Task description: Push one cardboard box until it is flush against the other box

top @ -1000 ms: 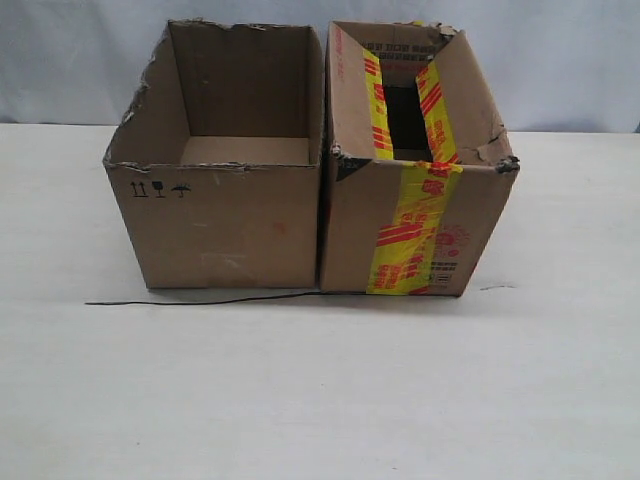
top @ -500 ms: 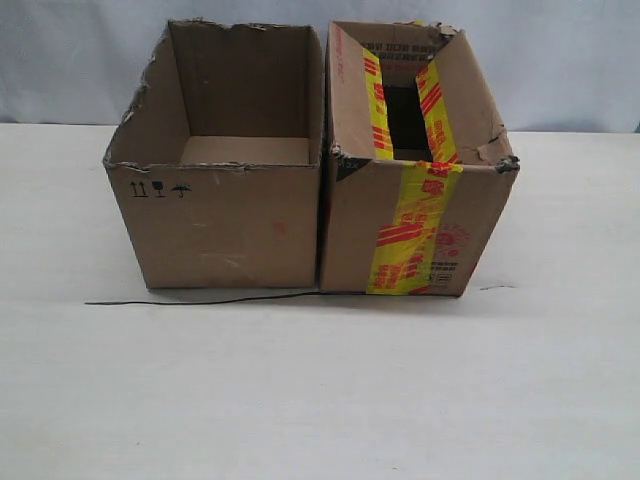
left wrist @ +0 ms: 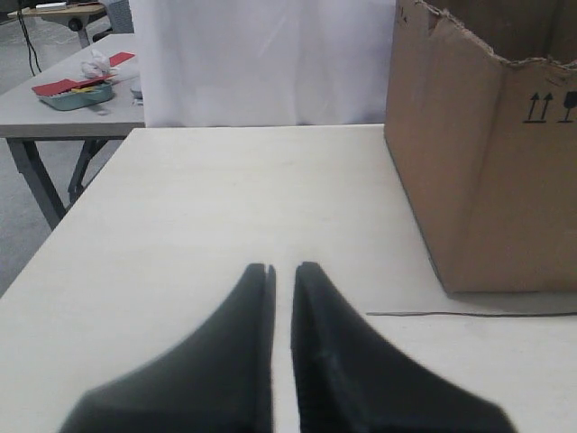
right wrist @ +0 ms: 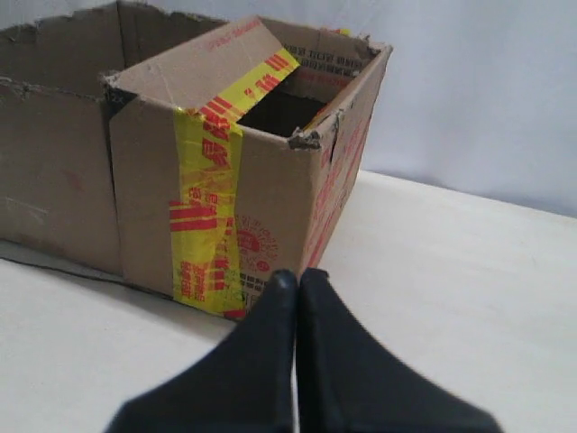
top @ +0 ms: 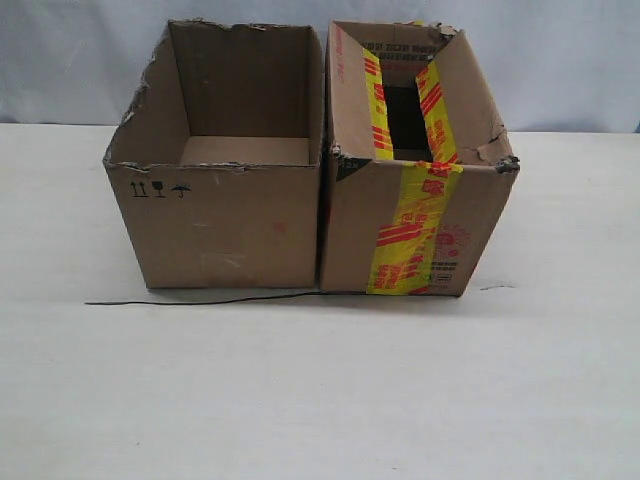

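The cardboard box (top: 415, 230), with yellow-and-red tape and red print, stands on the right of the exterior view. Its left side meets the right side of the other box (top: 225, 225), plain brown with a ragged rim and small black symbols; no gap shows between them. Neither gripper appears in the exterior view. My left gripper (left wrist: 282, 268) hovers over bare table, apart from the other box (left wrist: 487, 180), its fingers only a thin slit apart and holding nothing. My right gripper (right wrist: 298, 275) is shut and empty, in the air well away from the cardboard box (right wrist: 270, 189).
A thin black wire (top: 200, 301) lies on the white table (top: 320, 400) along the front of both boxes. A pale curtain (top: 560, 60) hangs behind them. In the left wrist view a separate grey table (left wrist: 72, 113) carries a teal tray with red items.
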Motion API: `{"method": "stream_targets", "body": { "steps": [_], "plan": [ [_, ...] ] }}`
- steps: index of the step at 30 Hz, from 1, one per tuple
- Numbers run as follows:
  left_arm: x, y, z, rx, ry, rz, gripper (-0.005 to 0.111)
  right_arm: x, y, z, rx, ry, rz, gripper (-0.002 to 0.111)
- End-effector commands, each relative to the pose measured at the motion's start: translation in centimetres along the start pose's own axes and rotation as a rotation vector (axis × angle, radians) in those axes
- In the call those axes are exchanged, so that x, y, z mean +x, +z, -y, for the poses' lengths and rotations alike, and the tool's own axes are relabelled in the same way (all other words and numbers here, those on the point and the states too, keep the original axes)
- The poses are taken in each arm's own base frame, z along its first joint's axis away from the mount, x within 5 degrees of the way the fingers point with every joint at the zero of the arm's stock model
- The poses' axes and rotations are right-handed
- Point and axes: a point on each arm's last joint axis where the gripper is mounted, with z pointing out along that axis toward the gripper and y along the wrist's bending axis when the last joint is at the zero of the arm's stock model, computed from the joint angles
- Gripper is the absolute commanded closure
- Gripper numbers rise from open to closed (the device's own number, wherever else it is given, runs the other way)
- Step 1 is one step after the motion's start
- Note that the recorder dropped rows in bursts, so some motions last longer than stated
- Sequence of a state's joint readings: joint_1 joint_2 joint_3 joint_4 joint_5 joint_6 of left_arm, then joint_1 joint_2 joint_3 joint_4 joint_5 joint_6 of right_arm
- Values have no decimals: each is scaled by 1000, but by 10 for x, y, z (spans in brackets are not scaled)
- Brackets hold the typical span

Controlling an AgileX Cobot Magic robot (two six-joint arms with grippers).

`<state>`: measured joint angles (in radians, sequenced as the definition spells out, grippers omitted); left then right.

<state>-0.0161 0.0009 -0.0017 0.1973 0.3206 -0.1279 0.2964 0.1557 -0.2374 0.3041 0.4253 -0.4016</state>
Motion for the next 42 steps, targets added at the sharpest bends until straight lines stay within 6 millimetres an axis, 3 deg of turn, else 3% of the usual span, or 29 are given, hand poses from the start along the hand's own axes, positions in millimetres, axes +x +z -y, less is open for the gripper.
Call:
{"method": "stream_targets", "body": {
  "steps": [1, 16, 20, 29, 42],
  "plan": [
    [-1, 0, 1, 12, -9, 11, 107, -1, -10, 0, 42, 2, 71, 108],
    [-1, 0, 1, 12, -9, 11, 107, -1, -18, 0, 64, -4, 129, 108],
    [-1, 0, 1, 12, -9, 11, 107, 9, -14, 1, 79, -12, 130, 108],
    [-1, 0, 1, 12, -9, 11, 107, 51, 8, 6, 162, -93, 121, 108],
    [-1, 0, 1, 12, -9, 11, 107, 56, 9, 5, 146, -106, 63, 108]
  ]
}}
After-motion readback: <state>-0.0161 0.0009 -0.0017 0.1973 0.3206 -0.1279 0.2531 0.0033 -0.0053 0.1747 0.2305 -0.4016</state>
